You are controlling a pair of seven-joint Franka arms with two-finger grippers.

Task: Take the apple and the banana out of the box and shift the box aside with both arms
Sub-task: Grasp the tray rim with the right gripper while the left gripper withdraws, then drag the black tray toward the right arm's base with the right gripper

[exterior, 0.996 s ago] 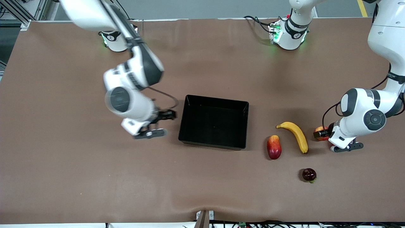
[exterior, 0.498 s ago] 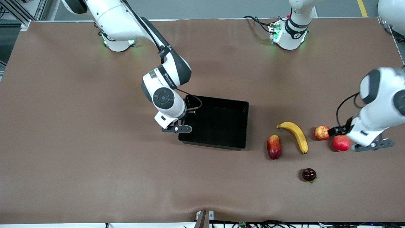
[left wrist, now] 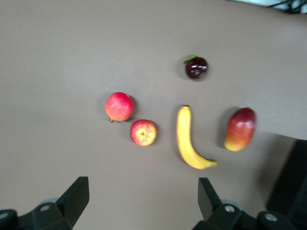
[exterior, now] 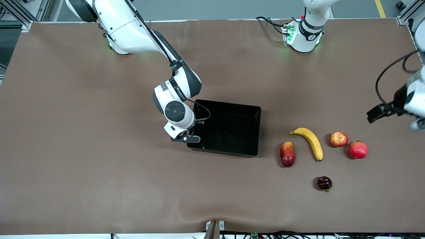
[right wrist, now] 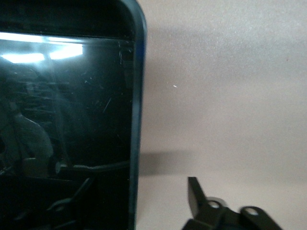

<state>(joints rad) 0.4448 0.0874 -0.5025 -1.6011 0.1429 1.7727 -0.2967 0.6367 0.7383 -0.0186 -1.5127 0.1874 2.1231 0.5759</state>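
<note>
Both fruits out: apple [exterior: 338, 139], banana [exterior: 311, 142] beside empty box [exterior: 229, 146]. Right gripper [exterior: 196, 127] straddles its wall, seemingly mid-close, to drag it; left gripper [left wrist: 139, 203] wide open, holding nothing.

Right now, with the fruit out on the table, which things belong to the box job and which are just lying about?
Part of the job:
- box, empty
- apple, on the table
- banana, on the table
- right gripper, at the box's wall
- left gripper, open above the fruit

Just lying about:
- pinkish-red round fruit
- elongated red-and-yellow fruit
- dark round fruit
</note>
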